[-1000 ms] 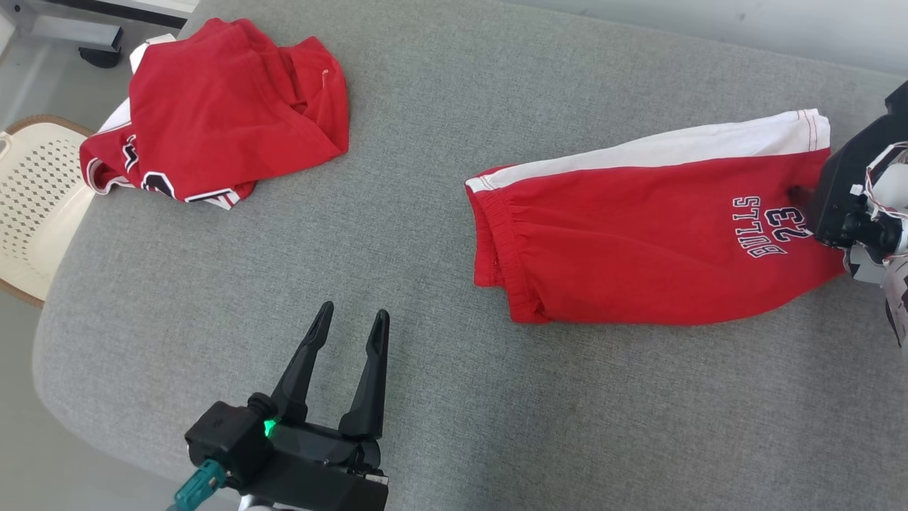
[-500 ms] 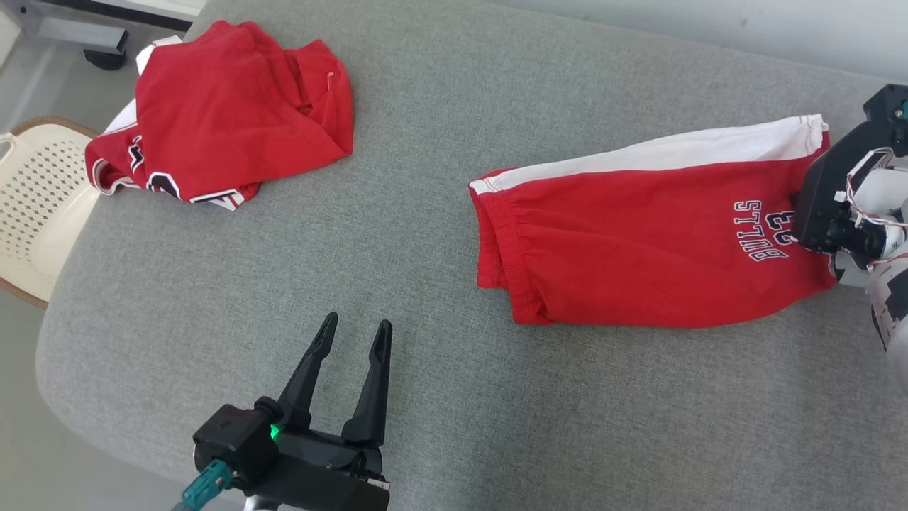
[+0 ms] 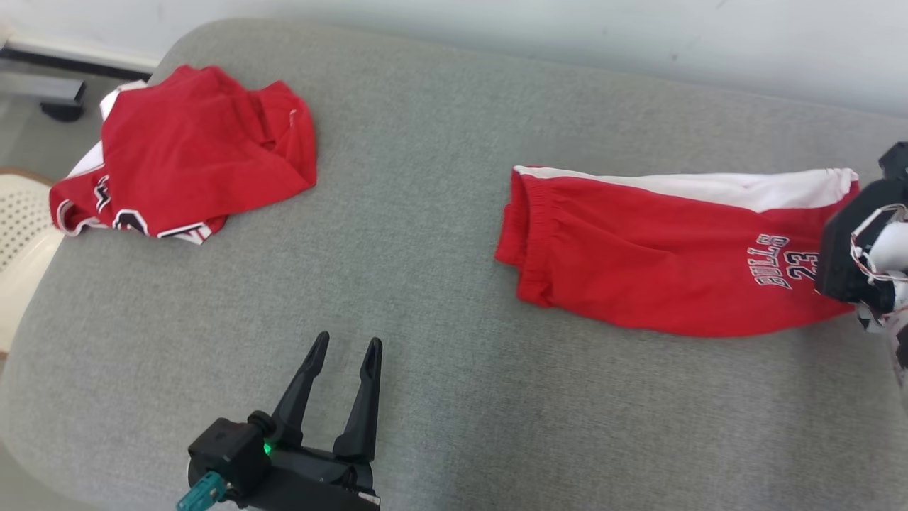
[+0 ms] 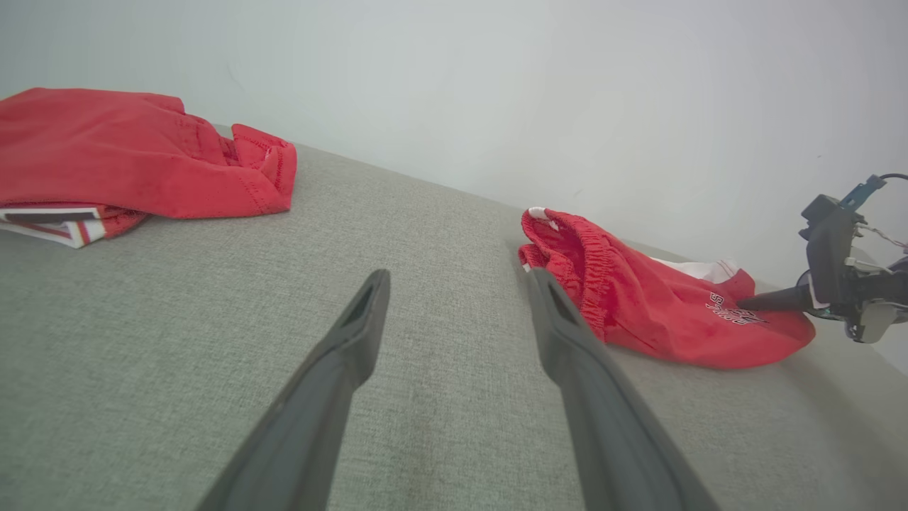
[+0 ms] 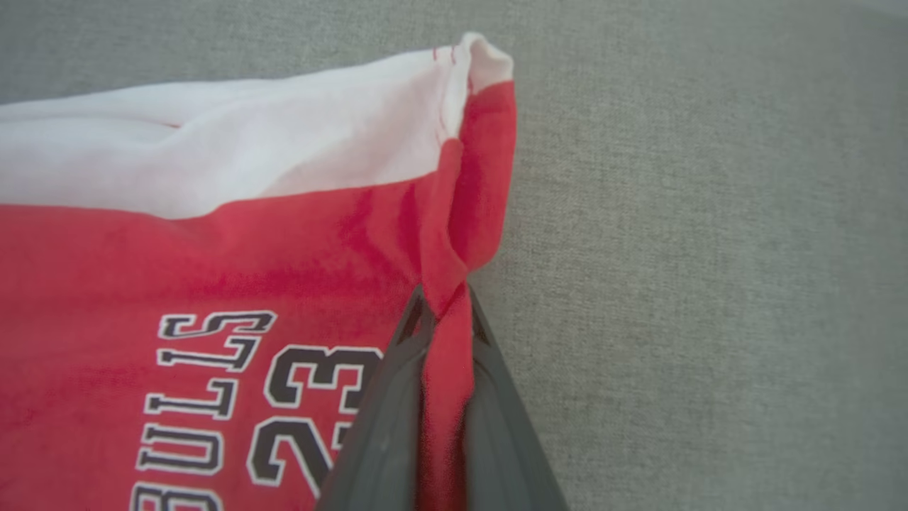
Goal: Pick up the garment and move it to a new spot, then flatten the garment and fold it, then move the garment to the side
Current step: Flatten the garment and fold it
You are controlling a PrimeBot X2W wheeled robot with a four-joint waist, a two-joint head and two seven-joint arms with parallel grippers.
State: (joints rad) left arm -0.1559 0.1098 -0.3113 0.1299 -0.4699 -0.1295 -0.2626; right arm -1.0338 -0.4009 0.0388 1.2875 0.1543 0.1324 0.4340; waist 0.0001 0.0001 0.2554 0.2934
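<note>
The garment [image 3: 652, 277] is a pair of red shorts with a white side stripe and "BULLS 23" print, lying flat on the right of the grey padded surface [image 3: 425, 177]. My right gripper [image 5: 443, 305] is shut on a pinched fold of red cloth at the leg hem, beside the print. In the head view the right gripper [image 3: 848, 255] sits at the shorts' right end. The left wrist view shows the garment [image 4: 638, 305] with the right gripper [image 4: 745, 304] at its far end. My left gripper [image 3: 344, 345] stands open over bare fabric at the lower left, holding nothing.
A second red garment, a jersey [image 3: 191, 152] with white trim, lies crumpled at the far left corner of the surface. A cream perforated basket [image 3: 18, 241] stands off the left edge. A pale wall [image 3: 496, 28] runs behind the surface.
My right gripper has closed on the shorts' leg hem. The head camera has shifted, so the whole picture has moved. The left gripper keeps its place, open.
</note>
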